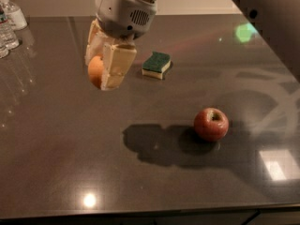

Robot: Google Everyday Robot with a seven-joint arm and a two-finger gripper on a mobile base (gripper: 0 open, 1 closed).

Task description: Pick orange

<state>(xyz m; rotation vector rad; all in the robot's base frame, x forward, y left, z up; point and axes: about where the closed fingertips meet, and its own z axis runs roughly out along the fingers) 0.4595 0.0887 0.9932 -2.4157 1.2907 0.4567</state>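
Note:
The orange [95,71] is a small round orange fruit held between the two cream fingers [117,67] of my gripper [101,74]. The gripper is shut on it and holds it well above the dark tabletop [70,139], at the upper left of the camera view. Most of the orange is hidden by the fingers; only its left side shows. The gripper's shadow lies on the table lower down, left of the apple.
A shiny red apple [211,124] sits on the table at the right. A green and yellow sponge [156,64] lies behind the gripper. Clear water bottles [8,25] stand at the far left edge. The table's front edge runs along the bottom.

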